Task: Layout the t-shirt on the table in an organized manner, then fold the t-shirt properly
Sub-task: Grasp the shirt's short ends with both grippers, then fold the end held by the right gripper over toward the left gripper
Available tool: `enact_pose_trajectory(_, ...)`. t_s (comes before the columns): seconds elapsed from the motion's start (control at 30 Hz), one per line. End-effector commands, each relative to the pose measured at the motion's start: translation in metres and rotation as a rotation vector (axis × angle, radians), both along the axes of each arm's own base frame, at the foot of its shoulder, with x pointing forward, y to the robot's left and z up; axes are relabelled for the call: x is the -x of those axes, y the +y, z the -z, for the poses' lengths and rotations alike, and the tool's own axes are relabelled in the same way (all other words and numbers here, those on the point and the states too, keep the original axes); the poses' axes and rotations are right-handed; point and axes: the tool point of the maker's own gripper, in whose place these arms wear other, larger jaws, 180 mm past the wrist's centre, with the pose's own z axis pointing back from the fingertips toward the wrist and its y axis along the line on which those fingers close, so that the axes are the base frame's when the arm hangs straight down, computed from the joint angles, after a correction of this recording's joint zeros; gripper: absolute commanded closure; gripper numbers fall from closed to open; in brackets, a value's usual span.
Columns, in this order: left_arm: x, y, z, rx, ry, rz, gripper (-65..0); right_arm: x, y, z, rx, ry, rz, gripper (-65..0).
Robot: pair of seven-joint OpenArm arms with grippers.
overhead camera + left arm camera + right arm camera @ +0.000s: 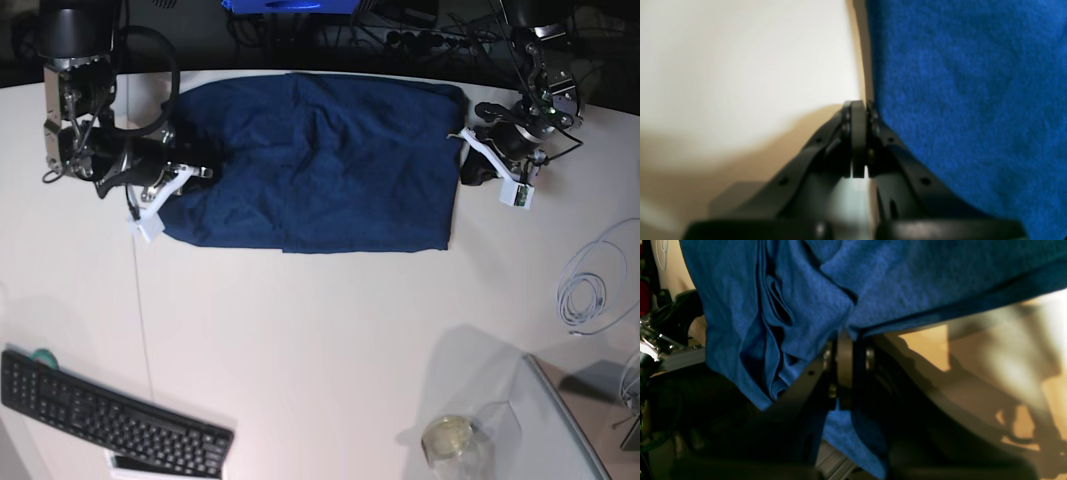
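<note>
Wide smooth white worktop (320, 340) under overhead light; large dark navy-blue cloth t-shirt (320, 165) spread flat near far edge, wrinkled. Right claw (848, 340) at shirt's edge on base view's left, pressed together, pinching blue cloth. Left claw (860, 106) on opposite side, pressed together just beside shirt's edge, nothing held. Black keyboard (110, 415) at near left corner; white coiled cable (590, 290) at right.

Black keyboard (110, 418), coiled white cable (588, 288), glass jar (449, 438)
</note>
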Motion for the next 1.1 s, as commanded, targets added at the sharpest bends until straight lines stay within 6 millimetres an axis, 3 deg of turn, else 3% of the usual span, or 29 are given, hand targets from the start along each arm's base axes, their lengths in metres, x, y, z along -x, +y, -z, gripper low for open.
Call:
enact_pose_trajectory(0.0,-0.007,0.004,-0.008,-0.002,-0.031,0.002,0.0,-0.013,0.000,-0.012,-0.009,-0.032,-0.007,0.0)
enact_pose_trajectory(0.33,-0.013,-0.003,-0.009,0.012,-0.043,0.001,0.0,-0.023,0.054,-0.079,-0.078,-0.090,-0.083,0.0)
enact_pose_trajectory(0.5,-0.019,-0.012,-0.011,0.029,-0.054,0.004,0.0,-0.014,0.098,-0.101,-0.125,-0.066,-0.153,0.0)
enact_pose_trajectory(0.6,-0.022,-0.029,-0.009,0.042,-0.049,0.046,0.0,-0.005,0.124,-0.106,-0.152,-0.024,-0.171,0.0)
enact_pose_trajectory(0.83,-0.021,-0.053,-0.007,0.060,-0.046,0.111,0.0,-0.007,0.159,-0.115,-0.185,0.005,-0.216,0.0)
enact_pose_trajectory(1.07,-0.022,-0.053,-0.008,0.060,-0.047,0.110,0.0,-0.018,0.179,-0.086,-0.168,0.066,-0.173,0.0)
